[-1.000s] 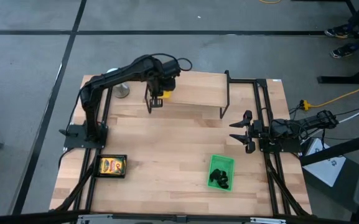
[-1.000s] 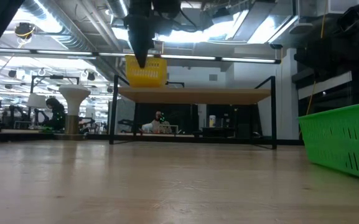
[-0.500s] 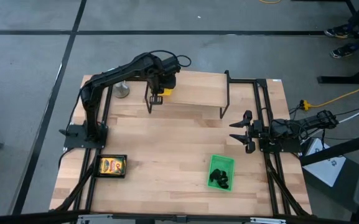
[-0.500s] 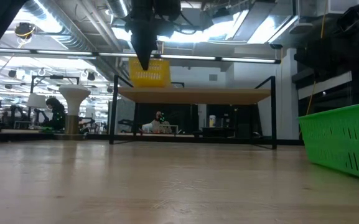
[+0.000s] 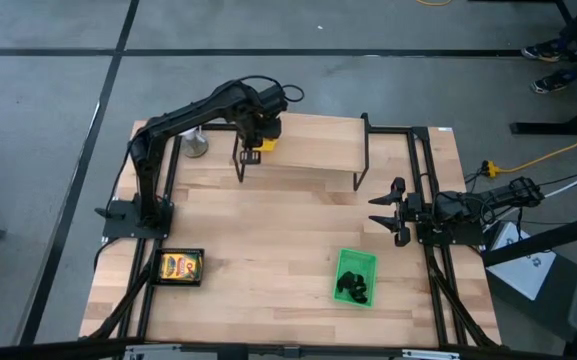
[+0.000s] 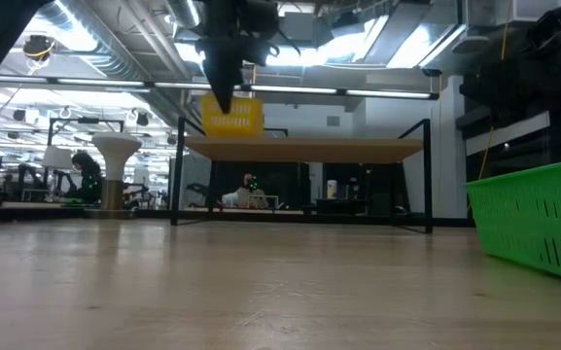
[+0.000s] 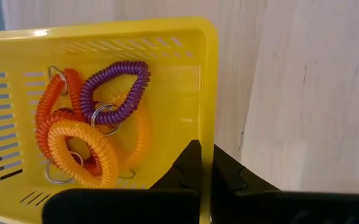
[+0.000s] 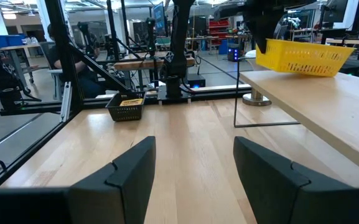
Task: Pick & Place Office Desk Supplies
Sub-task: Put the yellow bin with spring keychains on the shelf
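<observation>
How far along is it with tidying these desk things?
Looks mostly done: the coiled rings lie in the yellow tray, black clips in the green tray, and the crayon box in the black tray. In hand: the left gripper is shut on the yellow tray's wall, over the raised shelf. Left: setting it down and letting go. The right gripper waits open.

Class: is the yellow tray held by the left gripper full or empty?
Partly full. The yellow tray holds coiled orange rings and one purple ring; its bare floor shows around them.
</observation>
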`<state>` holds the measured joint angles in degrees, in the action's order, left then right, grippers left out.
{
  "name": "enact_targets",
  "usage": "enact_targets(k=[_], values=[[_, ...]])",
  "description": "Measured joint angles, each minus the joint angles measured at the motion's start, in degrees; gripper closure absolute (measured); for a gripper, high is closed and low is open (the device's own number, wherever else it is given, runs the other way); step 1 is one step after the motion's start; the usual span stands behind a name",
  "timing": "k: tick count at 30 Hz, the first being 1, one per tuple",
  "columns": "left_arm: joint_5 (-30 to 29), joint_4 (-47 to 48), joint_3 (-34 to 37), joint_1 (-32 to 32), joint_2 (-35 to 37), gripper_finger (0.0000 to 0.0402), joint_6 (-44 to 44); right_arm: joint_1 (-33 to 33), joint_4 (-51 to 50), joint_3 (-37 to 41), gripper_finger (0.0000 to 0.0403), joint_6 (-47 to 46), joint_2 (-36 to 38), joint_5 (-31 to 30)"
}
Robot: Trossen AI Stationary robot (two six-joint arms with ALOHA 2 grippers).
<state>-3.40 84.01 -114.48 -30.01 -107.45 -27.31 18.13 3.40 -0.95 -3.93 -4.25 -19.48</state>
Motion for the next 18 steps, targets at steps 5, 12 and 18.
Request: enact_targets(k=[5, 12, 18], values=[[0.36, -0.13, 0.61, 0.01, -1.29, 0.0398, -0.39, 0.00, 0.00, 0.00, 0.0184, 0.01, -0.02, 0.01], [-0.08, 0.17, 2.32, -0.01, -2.22, 0.0398, -0.92, 0.00, 0.00, 0.00, 0.0184, 0.01, -0.02, -0.01], [-0.77, 0.41, 2.40, -0.10, -1.94, 0.0396, -0.87, 0.01, 0.00, 0.00, 0.0184, 0.00, -0.02, 0.00]])
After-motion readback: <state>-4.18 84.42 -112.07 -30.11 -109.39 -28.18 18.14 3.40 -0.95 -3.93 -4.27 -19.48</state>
